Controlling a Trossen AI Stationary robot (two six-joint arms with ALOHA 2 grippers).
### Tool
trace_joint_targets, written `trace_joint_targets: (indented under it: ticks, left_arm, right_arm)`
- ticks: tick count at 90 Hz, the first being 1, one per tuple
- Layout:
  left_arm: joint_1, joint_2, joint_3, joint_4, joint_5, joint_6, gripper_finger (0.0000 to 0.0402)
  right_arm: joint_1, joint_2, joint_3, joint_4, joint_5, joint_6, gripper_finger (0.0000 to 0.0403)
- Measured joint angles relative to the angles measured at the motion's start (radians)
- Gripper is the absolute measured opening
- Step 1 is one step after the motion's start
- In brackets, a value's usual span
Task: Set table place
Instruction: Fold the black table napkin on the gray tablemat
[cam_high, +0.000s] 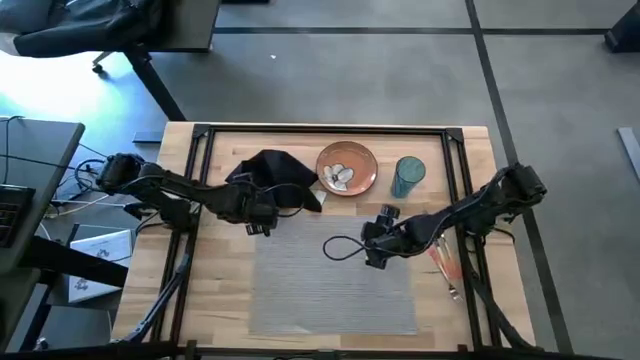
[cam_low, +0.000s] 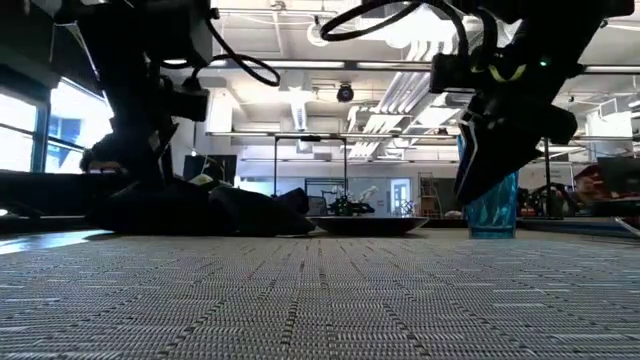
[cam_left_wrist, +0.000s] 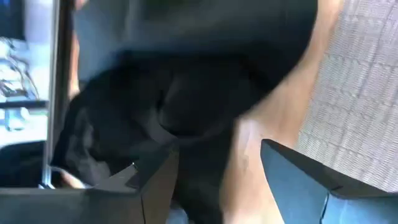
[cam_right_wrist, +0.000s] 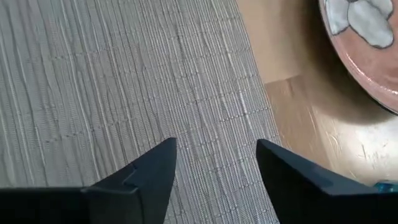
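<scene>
The black napkin (cam_high: 275, 175) lies crumpled on the wooden table (cam_high: 470, 150) at the far left, just beyond the grey placemat (cam_high: 335, 280). My left gripper (cam_left_wrist: 217, 171) is open at the napkin's (cam_left_wrist: 186, 93) near edge, with dark cloth reaching between its fingers. The orange-brown plate (cam_high: 347, 168) rests on the wood to the right of the napkin. My right gripper (cam_right_wrist: 214, 162) hovers open over the placemat's (cam_right_wrist: 124, 81) far right corner, near the plate (cam_right_wrist: 367, 43), with nothing between its fingers. My left gripper comes at the napkin's near edge (cam_left_wrist: 199, 186) slanting down from the table's left, one finger (cam_left_wrist: 149, 180) over the black cloth and the other (cam_left_wrist: 305, 174) over bare wood. I cannot tell whether the fingers touch the cloth.
A blue glass (cam_high: 408, 176) stands to the right of the plate. Orange-handled cutlery (cam_high: 447, 265) lies on the wood beside the placemat's right edge, under my right arm. Black frame rails (cam_high: 330, 130) run along the table's far edge and sides.
</scene>
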Motion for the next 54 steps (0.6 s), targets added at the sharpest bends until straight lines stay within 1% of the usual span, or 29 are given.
trace_joint_targets:
  ticks: [10,13,20,27,40,43,54]
  left_arm:
    - [0.053,0.000,-0.047,0.087,0.077,0.079,0.0208]
    - [0.066,0.001,-0.059,0.105,0.074,0.097,0.0205]
    - [0.086,0.001,-0.076,0.141,0.028,0.113,0.0188]
    - [0.109,0.001,-0.088,0.172,0.018,0.134,0.0147]
    - [0.148,0.007,-0.121,0.191,0.126,0.135,0.0026]
    - [0.146,0.007,-0.122,0.190,0.125,0.127,0.0014]
    - [0.105,0.000,-0.066,0.160,0.122,0.077,0.0006]
  right_arm:
    - [0.000,0.000,-0.015,0.003,0.000,0.004,0.0213]
    - [0.000,0.000,-0.021,0.015,0.000,0.003,0.0213]
    - [0.000,0.000,-0.042,0.059,0.000,0.001,0.0213]
    - [0.000,0.000,-0.066,0.127,0.000,-0.003,0.0213]
    - [0.000,0.000,-0.116,0.233,-0.004,-0.040,0.0213]
    - [0.000,0.000,-0.125,0.253,-0.002,-0.050,0.0213]
    - [-0.003,0.000,-0.141,0.288,0.005,-0.092,0.0213]
